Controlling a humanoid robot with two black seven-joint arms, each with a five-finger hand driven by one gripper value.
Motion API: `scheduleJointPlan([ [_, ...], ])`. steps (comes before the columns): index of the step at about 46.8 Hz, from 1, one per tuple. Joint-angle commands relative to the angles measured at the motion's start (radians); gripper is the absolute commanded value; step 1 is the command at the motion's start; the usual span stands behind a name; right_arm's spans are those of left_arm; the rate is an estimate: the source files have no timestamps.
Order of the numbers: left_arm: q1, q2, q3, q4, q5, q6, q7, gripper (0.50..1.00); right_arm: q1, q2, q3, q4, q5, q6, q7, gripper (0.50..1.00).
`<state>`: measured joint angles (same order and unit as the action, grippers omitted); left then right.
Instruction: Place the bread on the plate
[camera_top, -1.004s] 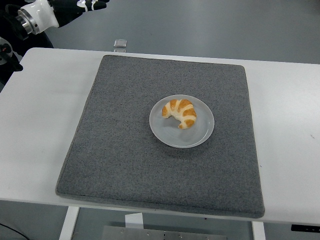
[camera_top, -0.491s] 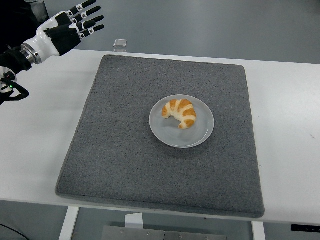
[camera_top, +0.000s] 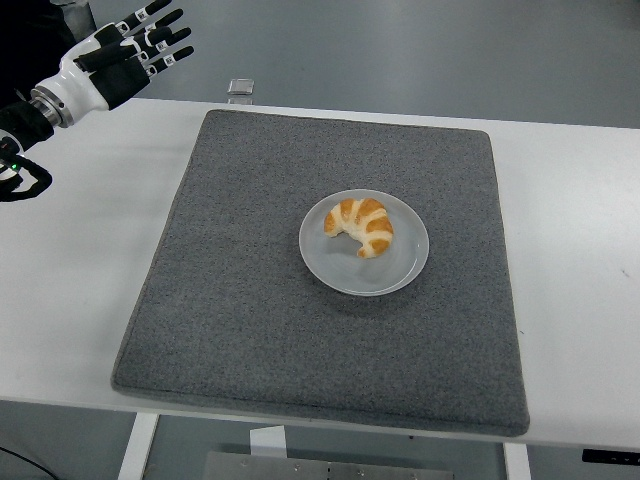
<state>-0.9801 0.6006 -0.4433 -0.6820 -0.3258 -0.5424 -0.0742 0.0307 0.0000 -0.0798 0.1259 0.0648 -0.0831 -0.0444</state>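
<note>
Where a grey mat (camera_top: 320, 270) covers the white table (camera_top: 580, 250), bread (camera_top: 361, 225) sits on the plate (camera_top: 400, 272).

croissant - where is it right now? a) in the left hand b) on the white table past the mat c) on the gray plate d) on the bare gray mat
c: the croissant lies on the gray plate at the mat's middle, while the left hand is open and empty at the far left corner.
</note>
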Motion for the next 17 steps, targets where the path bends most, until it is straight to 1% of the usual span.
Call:
scheduleJointPlan([
  [1,0.0,-0.013,-0.009,0.019,-0.009,0.002,0.031,0.996,0.0,0.0,0.0,0.0,0.0,-0.001,0.0,0.952],
  [5,-0.002,-0.047,-0.014,0.045,-0.01,0.004,0.043,0.996,0.0,0.0,0.0,0.0,0.0,-0.003,0.0,0.952],
  [13,0.0,-0.079,-0.02,0.071,-0.009,0.004,0.047,0.996,-0.002,0.0,0.0,0.0,0.001,-0.012,0.001,0.952],
  [17,-0.002,-0.081,-0.02,0.071,-0.009,0.004,0.047,0.996,-0.003,0.0,0.0,0.0,0.001,-0.012,0.001,0.952],
])
